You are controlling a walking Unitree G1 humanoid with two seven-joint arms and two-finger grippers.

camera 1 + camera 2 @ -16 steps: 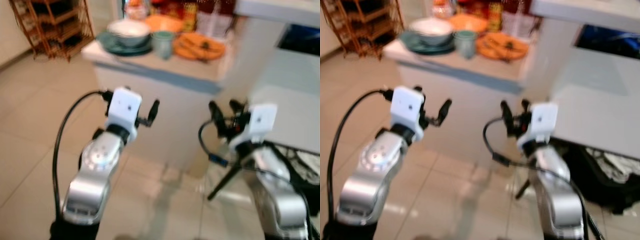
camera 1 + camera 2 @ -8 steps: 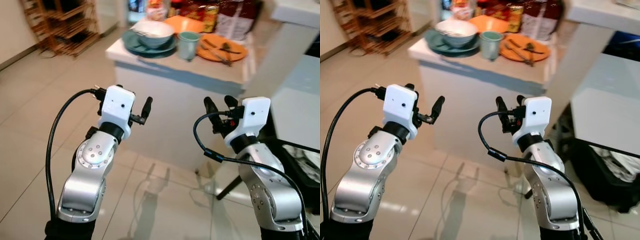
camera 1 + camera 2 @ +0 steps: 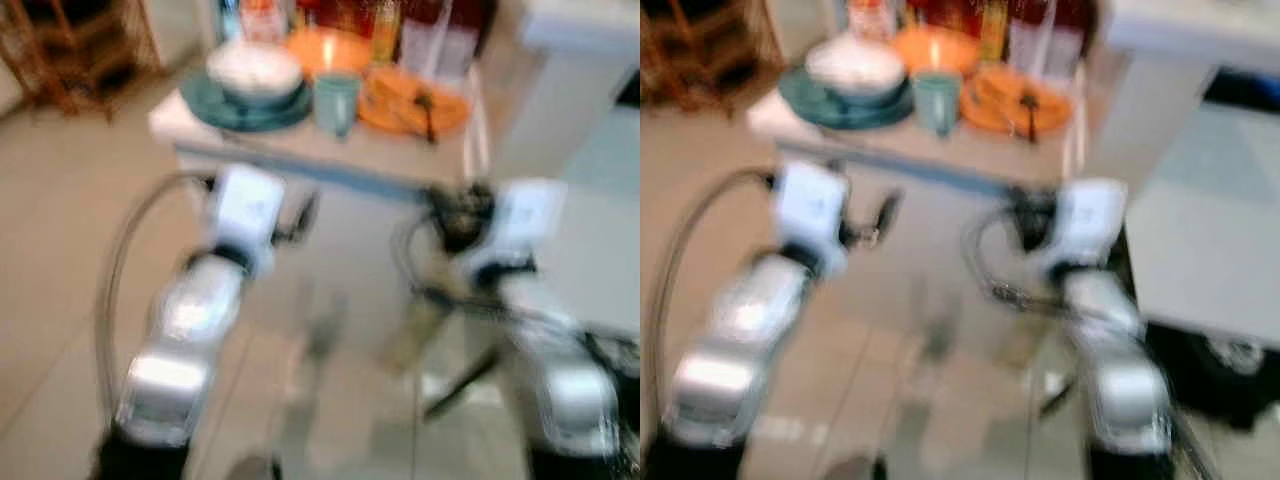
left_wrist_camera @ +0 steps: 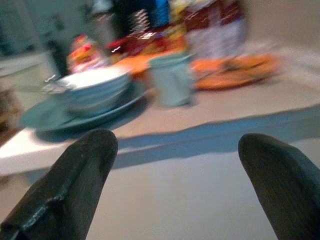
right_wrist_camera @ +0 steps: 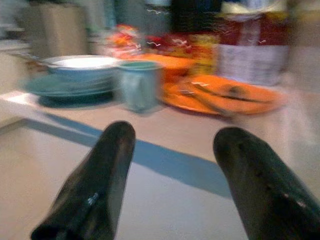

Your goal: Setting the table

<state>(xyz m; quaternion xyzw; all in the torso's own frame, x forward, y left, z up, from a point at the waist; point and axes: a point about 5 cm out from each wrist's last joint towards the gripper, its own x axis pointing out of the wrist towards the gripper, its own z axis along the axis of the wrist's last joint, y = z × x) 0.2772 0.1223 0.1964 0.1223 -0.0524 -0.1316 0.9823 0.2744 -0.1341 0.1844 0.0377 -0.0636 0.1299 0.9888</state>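
I hold the left gripper (image 4: 165,185) and right gripper (image 5: 175,175) spread open and empty, ready for the pale green ceramic cup (image 3: 336,101) on the white counter (image 3: 300,155).

Glossy floor tiles (image 3: 60,260), matt white counter (image 3: 300,160), shiny silver metal arms (image 3: 180,330).

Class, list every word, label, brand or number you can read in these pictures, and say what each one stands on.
No text can be read.
Packages behind the orange plate: red and white printing, too blurred to read.
Bottles at the back of the counter: labels blurred, unreadable.
Teal cup: no marking seen.
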